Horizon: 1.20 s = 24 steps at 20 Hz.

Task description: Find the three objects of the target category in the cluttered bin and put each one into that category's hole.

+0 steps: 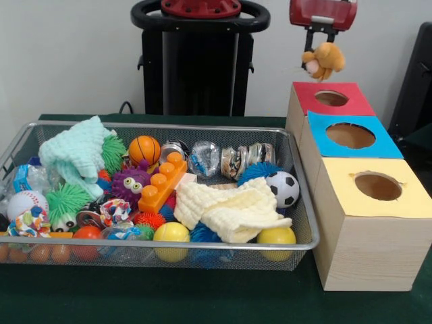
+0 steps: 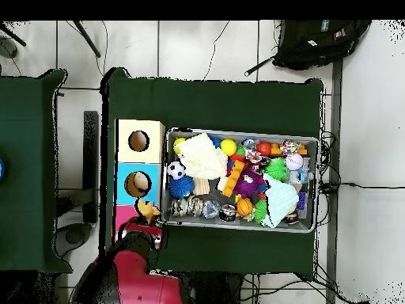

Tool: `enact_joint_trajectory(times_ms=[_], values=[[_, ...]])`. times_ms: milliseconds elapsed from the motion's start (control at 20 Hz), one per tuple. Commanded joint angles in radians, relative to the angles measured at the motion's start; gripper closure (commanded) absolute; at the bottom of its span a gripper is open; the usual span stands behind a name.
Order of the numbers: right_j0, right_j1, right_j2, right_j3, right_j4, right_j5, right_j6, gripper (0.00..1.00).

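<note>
My gripper (image 1: 322, 47) hangs at the top right, shut on a small pale-yellow and orange toy figure (image 1: 325, 61). It holds the figure in the air above the red-topped box's hole (image 1: 331, 98). In the overhead view the gripper (image 2: 149, 219) and the figure (image 2: 146, 210) are over the red box, next to the blue box (image 2: 136, 184). Something pale shows inside the blue box's hole (image 2: 141, 182). The wire mesh bin (image 1: 169, 247) lies left of the boxes, full of toys. No other such figure shows in it.
Three wooden boxes stand in a row right of the bin, topped red, blue (image 1: 349, 135) and yellow (image 1: 378, 185). The bin holds a soccer ball (image 1: 283, 189), yellow balls (image 1: 171, 233), a cream cloth (image 1: 229, 209), a mint cloth (image 1: 77, 152) and an orange brick (image 1: 162, 181).
</note>
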Motion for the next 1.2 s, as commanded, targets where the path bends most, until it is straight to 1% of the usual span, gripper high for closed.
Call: enact_joint_trajectory(times_ms=[50, 250, 400, 550, 800, 1050, 1200], values=[[0.092, 0.009, -0.031, 0.058, 0.105, 0.091, 0.278, 1.0], [0.149, 0.033, -0.034, 0.075, 0.147, 0.054, 0.291, 1.0], [0.175, 0.061, -0.027, 0.086, 0.176, 0.015, 0.298, 1.0], [0.169, 0.094, 0.001, 0.095, 0.184, -0.039, 0.302, 1.0], [0.163, 0.122, 0.015, 0.1, 0.188, -0.081, 0.293, 1.0], [0.106, 0.166, 0.056, 0.102, 0.156, -0.157, 0.295, 1.0], [0.089, 0.189, 0.069, 0.098, 0.153, -0.185, 0.293, 1.0]])
